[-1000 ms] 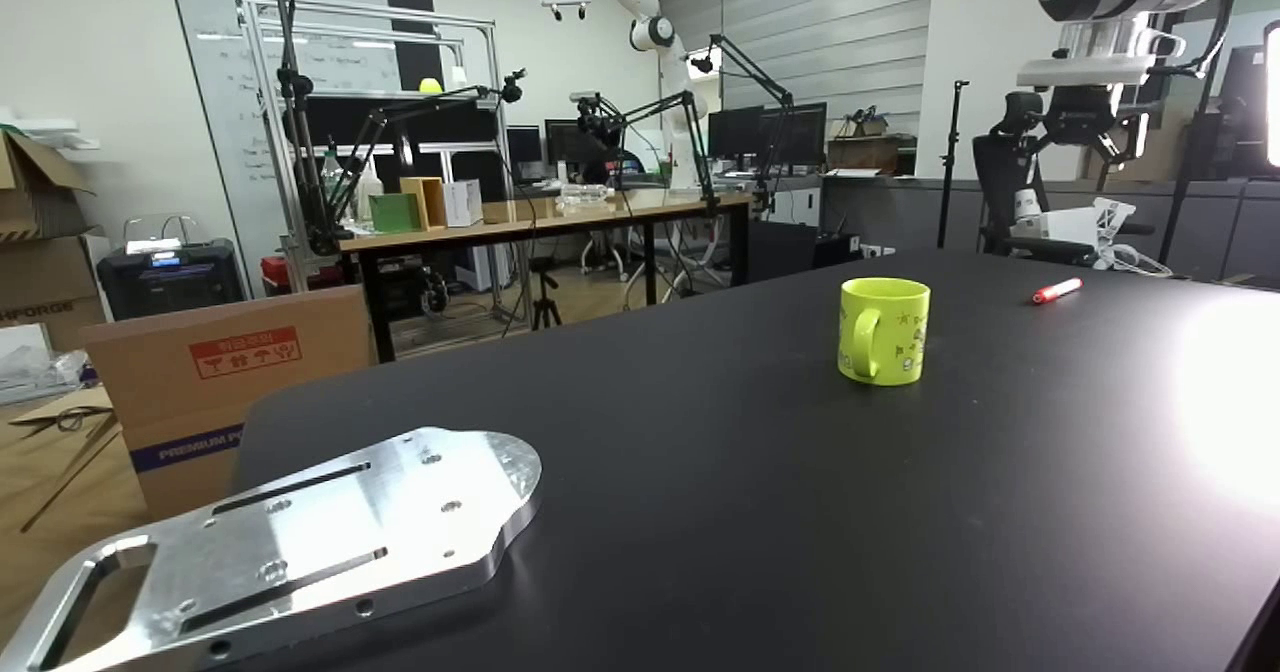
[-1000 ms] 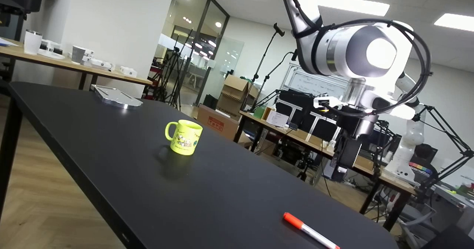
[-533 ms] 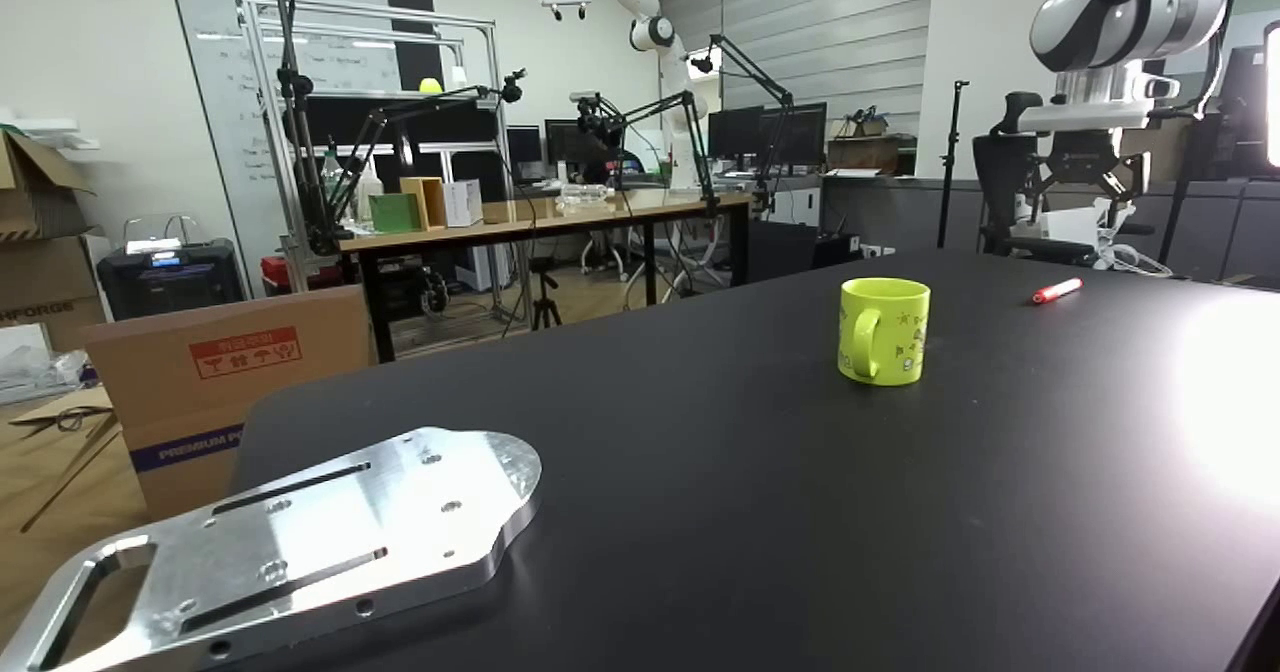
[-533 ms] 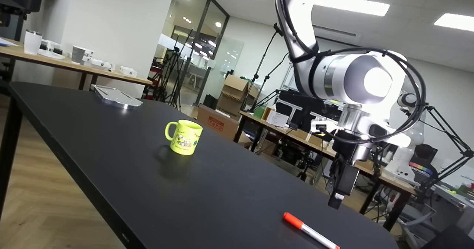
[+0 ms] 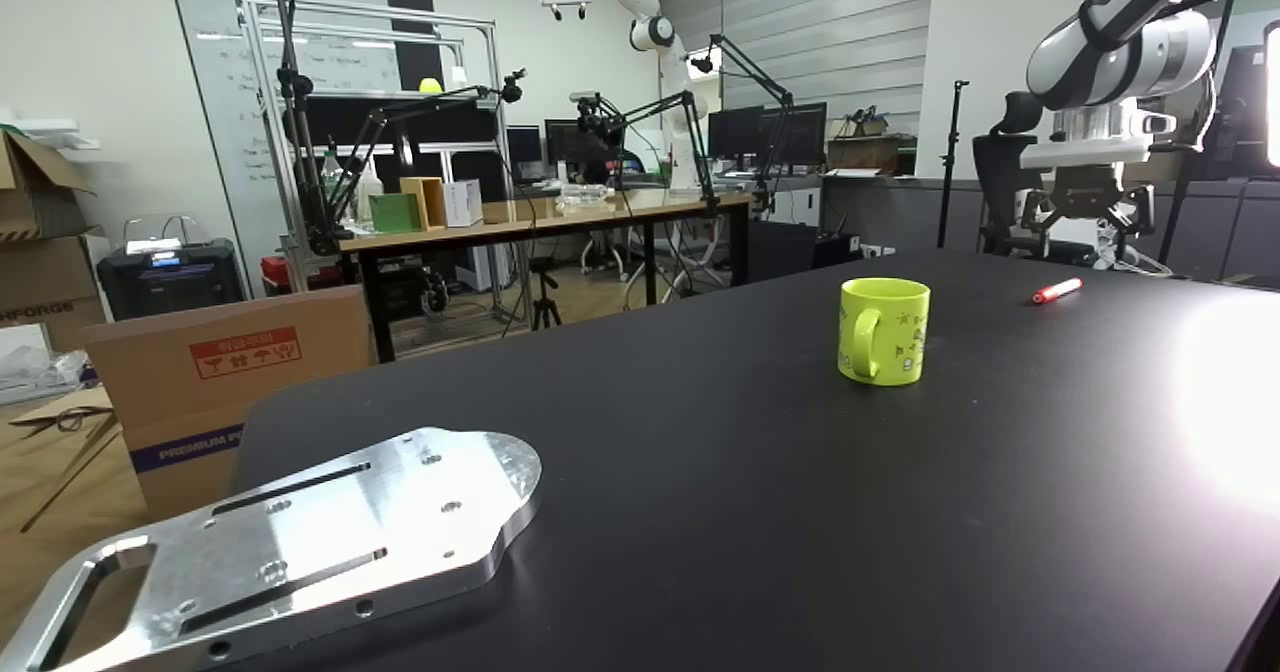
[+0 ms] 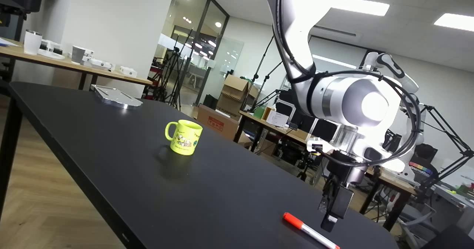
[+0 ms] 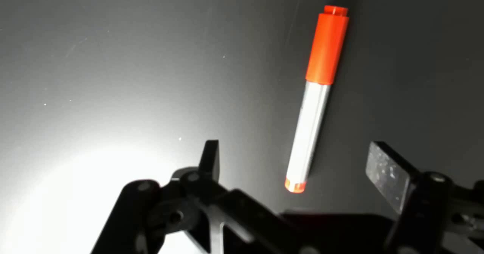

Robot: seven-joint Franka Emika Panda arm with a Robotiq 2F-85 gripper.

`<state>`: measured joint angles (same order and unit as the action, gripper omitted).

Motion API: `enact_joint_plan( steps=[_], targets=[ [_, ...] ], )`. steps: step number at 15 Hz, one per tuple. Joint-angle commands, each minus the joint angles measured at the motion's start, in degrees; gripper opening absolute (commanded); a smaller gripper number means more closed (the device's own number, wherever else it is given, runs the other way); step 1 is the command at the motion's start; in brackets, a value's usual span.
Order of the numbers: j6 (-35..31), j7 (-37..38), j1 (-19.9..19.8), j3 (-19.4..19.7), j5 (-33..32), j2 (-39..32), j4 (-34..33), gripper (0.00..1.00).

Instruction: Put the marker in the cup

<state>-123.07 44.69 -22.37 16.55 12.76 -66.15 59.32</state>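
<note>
The marker [image 7: 316,98] lies flat on the black table [image 6: 222,189], my gripper [image 7: 295,157] hanging near it, clear of contact, fingers [image 7: 387,174] parted wide, presumably to straddle it; well apart from it, the cup [image 6: 186,138] stands mouth up, apparently to receive it.

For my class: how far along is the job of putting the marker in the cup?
Done: the gripper is open, and the marker shows between its jaws in the wrist view. In hand, seemingly: the pick-up, though the marker lies ungripped on the black table. Left: grip, lift, carry and release it in the upright cup, which stands apart.
</note>
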Motion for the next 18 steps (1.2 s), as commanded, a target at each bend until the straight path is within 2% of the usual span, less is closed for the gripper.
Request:
enact_joint_plan(
  steps=[1,10,11,18],
  targets=[
    [3.0,1.41,-0.43,-0.41,-1.82,-3.38,-5.75,1.0],
    [2.78,-1.29,-1.39,-2.17,-2.31,-6.84,-10.93,1.0],
    [1.05,-0.74,0.0,-0.89,-1.7,-4.82,-6.49,1.0],
    [1.11,-1.21,-0.2,-1.2,-1.7,-5.49,-7.56,1.0]
  ],
)
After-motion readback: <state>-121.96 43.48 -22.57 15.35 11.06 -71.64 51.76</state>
